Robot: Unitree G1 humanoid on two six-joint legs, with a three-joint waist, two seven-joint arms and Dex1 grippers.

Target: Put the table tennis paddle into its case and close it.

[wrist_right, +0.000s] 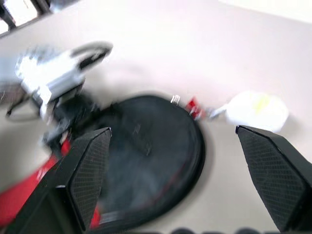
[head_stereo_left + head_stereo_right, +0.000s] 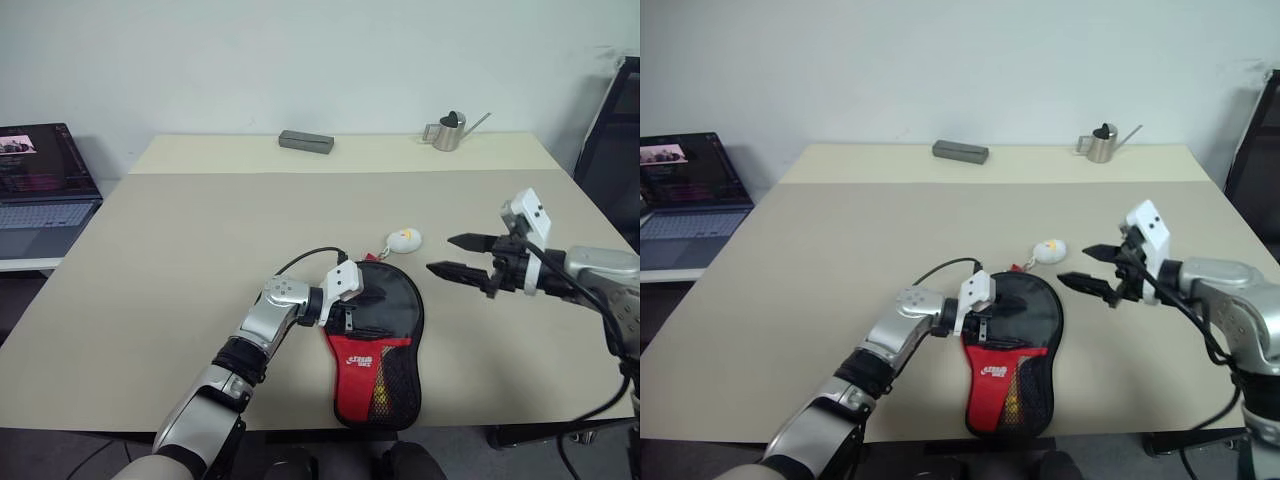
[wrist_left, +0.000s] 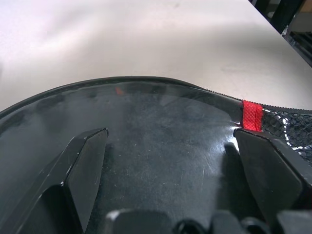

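The beige table (image 2: 180, 260) held the case (image 2: 385, 335) near its front edge, round black end away from the robot, the paddle hidden. The left gripper (image 2: 368, 298), fingers spread wide, lay over the black part; the right gripper (image 2: 452, 256) hovered wide open beside the plush charm (image 2: 404, 239)

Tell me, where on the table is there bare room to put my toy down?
The table is bare between the grey box at the back and the case, and along its left side. It is crowded around the case, where both arms work beside the plush charm.
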